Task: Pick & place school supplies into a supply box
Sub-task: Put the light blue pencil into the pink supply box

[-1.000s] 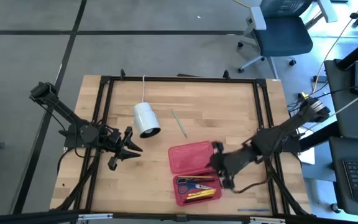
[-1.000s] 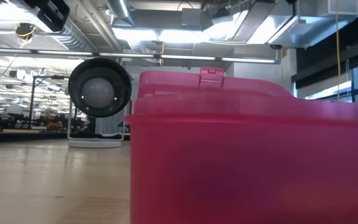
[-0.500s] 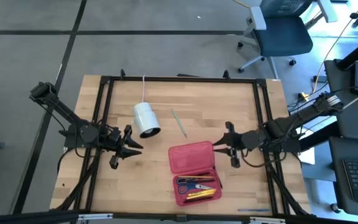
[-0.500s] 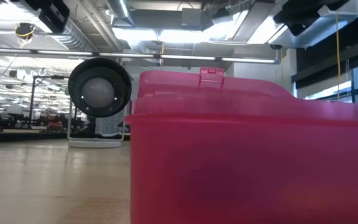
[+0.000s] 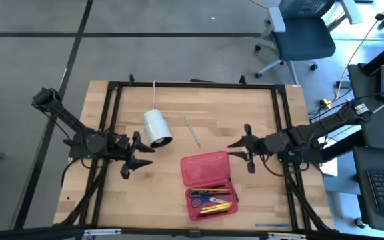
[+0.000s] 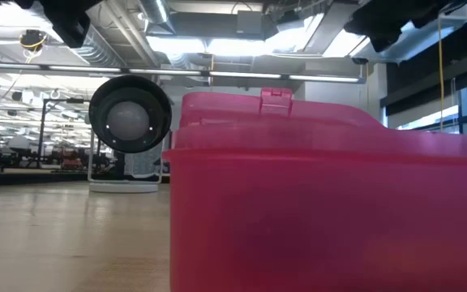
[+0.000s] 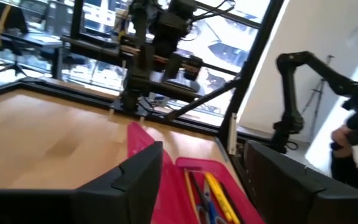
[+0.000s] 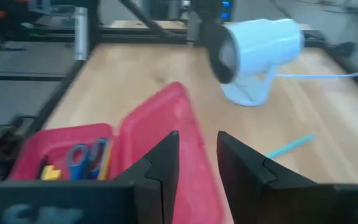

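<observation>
Right gripper [image 5: 243, 148], fingers narrowly apart and empty, now off the open supply box [image 5: 209, 185] to its upper right edge; left gripper [image 5: 137, 155] opened wider, empty, bare tabletop [image 5: 239, 110] between; green pencil [image 5: 192, 132] lying loose.

Even overhead light falls on the table [image 5: 199, 107], with faint, soft shadows. In the low view, ceiling strip lights [image 6: 217, 45] glare, and the supply box [image 6: 323, 203] looms blurred. Both wrist views are motion-blurred.
</observation>
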Controlling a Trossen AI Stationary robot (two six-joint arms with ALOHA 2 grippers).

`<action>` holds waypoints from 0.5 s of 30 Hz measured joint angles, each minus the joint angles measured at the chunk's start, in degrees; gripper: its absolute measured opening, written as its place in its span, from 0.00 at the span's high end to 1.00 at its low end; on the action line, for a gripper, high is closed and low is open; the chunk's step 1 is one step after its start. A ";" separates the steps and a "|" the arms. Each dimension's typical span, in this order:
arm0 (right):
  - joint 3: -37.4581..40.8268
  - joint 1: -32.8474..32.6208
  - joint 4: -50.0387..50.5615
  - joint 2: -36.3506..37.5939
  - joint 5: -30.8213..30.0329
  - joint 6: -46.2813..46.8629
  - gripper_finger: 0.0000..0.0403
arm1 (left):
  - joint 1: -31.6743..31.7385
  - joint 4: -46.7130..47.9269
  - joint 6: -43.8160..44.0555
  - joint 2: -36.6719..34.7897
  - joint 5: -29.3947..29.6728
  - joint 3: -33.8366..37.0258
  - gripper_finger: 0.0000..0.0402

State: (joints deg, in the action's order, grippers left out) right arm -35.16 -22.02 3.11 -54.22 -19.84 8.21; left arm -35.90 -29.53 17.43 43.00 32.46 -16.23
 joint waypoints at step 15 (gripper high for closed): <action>0.00 0.48 0.09 0.00 -6.79 -2.80 0.72 | -0.02 -3.70 8.88 -0.02 -10.20 0.00 0.44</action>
State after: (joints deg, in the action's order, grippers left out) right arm -35.16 -21.54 3.20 -54.22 -26.63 5.41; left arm -35.92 -33.23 26.31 42.98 22.26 -16.23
